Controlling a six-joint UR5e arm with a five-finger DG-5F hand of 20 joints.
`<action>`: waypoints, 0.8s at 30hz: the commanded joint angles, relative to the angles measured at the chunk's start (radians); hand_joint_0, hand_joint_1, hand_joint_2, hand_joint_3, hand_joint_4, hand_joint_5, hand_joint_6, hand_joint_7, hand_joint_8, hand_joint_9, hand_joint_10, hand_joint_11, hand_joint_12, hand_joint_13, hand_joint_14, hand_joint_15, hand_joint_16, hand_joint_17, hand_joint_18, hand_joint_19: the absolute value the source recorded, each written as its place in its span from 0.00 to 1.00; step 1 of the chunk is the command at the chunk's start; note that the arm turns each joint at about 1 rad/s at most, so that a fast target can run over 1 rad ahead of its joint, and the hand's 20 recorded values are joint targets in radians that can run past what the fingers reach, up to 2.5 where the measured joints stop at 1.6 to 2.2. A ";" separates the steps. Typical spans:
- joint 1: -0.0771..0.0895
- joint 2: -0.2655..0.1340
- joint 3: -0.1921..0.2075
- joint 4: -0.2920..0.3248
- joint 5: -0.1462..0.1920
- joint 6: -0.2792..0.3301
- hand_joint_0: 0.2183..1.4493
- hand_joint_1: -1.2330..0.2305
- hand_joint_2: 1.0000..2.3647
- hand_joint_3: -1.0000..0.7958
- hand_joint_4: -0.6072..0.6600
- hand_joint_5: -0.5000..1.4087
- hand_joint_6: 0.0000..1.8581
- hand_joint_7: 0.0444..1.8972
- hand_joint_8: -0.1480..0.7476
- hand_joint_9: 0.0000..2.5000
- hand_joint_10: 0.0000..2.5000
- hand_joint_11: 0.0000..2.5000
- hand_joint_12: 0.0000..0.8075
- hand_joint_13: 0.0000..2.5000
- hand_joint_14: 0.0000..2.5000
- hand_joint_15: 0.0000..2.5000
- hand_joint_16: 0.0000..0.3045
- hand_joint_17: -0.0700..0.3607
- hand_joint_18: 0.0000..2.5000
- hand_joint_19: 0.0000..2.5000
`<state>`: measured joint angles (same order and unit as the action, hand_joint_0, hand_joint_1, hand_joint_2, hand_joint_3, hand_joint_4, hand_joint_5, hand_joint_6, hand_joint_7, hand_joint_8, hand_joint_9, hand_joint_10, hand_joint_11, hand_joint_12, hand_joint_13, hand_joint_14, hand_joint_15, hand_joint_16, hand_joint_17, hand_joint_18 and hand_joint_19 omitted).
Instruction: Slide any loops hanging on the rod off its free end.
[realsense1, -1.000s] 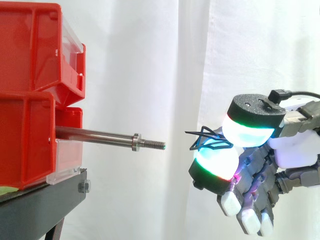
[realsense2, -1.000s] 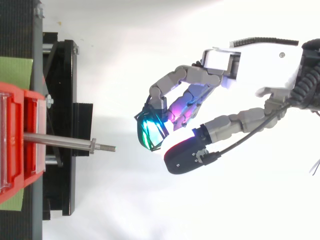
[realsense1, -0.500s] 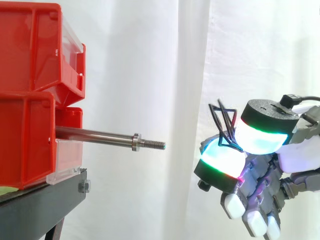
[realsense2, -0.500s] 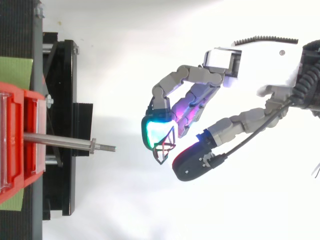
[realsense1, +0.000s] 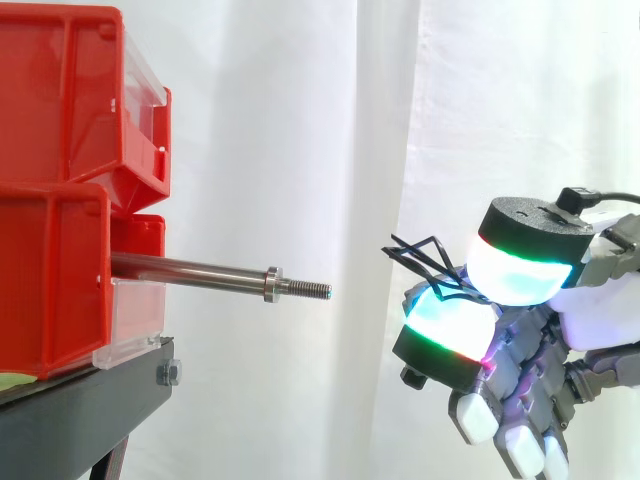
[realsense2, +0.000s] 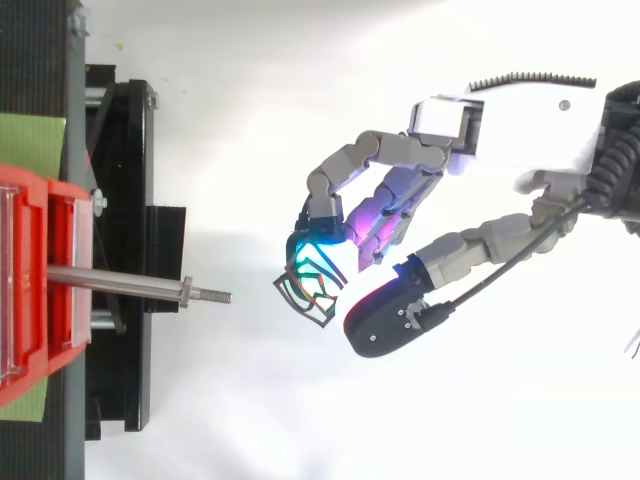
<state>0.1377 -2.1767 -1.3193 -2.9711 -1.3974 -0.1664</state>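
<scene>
The rod (realsense1: 200, 271) is a smooth, bright steel bar. It juts level from between the glossy red bins (realsense1: 60, 180) on the matte black stand (realsense1: 80, 415). A flanged collar (realsense1: 272, 284) ringing it near the end gives way to a thinner threaded tip (realsense1: 312, 290), and nothing hangs on the shaft.

The loop (realsense2: 305, 290) is a thin, black, angular wire frame. It is off the rod, pinched between two rounded fingertips (realsense1: 520, 275) of the hand (realsense2: 520, 130), which glow cyan and green under flat black caps. The other fingers curl below them. The frame sticks out from the pads toward the rod's free end, about level with it. Open air before the white curtain (realsense1: 300, 150) separates the frame from the tip.
</scene>
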 joint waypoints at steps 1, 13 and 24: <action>-0.001 0.000 0.000 0.000 0.000 0.001 0.30 0.43 0.01 0.32 0.51 0.18 0.48 0.56 0.53 0.38 0.00 0.12 0.39 0.43 0.00 0.11 0.15 0.40 0.42 0.16; 0.000 0.000 0.000 -0.009 0.000 0.001 0.41 0.25 0.01 0.34 0.51 0.15 0.50 0.56 0.52 0.36 0.00 0.14 0.38 0.42 0.00 0.10 0.15 0.40 0.42 0.14; -0.001 0.000 0.000 -0.011 0.008 0.002 0.34 0.34 0.00 0.28 0.55 0.17 0.49 0.57 0.53 0.38 0.01 0.14 0.38 0.43 0.00 0.10 0.15 0.40 0.42 0.15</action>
<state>0.1375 -2.1767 -1.3192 -2.9820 -1.3945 -0.1654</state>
